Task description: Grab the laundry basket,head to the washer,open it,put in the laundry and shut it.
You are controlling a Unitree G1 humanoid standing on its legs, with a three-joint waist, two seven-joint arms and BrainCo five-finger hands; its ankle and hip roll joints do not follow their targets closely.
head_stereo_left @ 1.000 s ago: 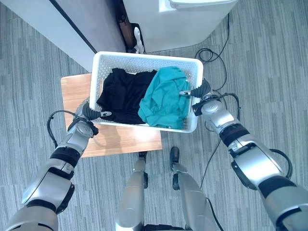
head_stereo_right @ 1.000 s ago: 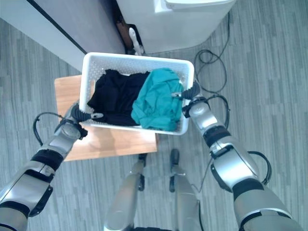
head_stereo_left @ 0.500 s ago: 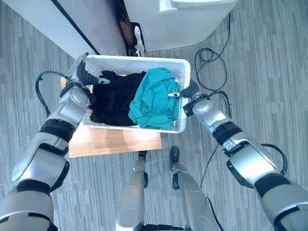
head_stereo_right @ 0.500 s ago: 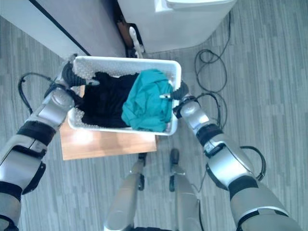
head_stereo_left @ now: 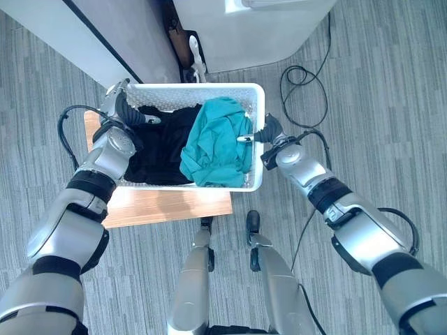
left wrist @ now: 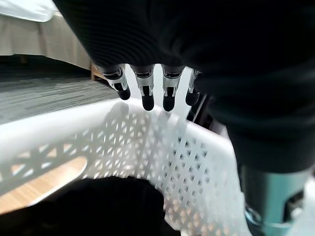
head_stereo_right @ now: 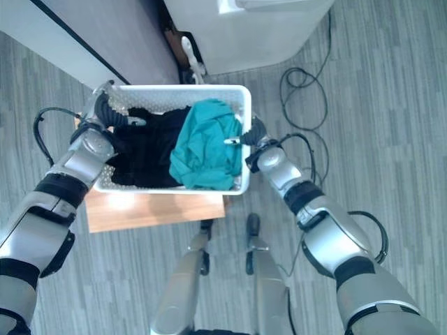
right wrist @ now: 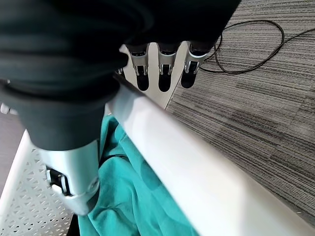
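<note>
A white perforated laundry basket (head_stereo_left: 195,88) rests between my two hands, on a low wooden table (head_stereo_left: 167,204). It holds black clothes (head_stereo_left: 157,143) on the left and a teal garment (head_stereo_left: 215,143) on the right. My left hand (head_stereo_left: 119,112) is open at the basket's far left corner, with its fingers (left wrist: 147,96) spread over the rim. My right hand (head_stereo_left: 269,132) is open astride the right end, its fingers (right wrist: 165,73) outside the rim (right wrist: 187,167) and its thumb (right wrist: 74,167) inside against the teal garment (right wrist: 128,196).
The white washer (head_stereo_left: 251,28) stands just beyond the basket at the top. A grey cabinet with a white side (head_stereo_left: 105,35) runs along the upper left. Striped grey carpet (head_stereo_left: 377,125) lies open to the right.
The basket has slid left, turning level across the view. My left hand rose from the basket's near left corner to the far left corner.
</note>
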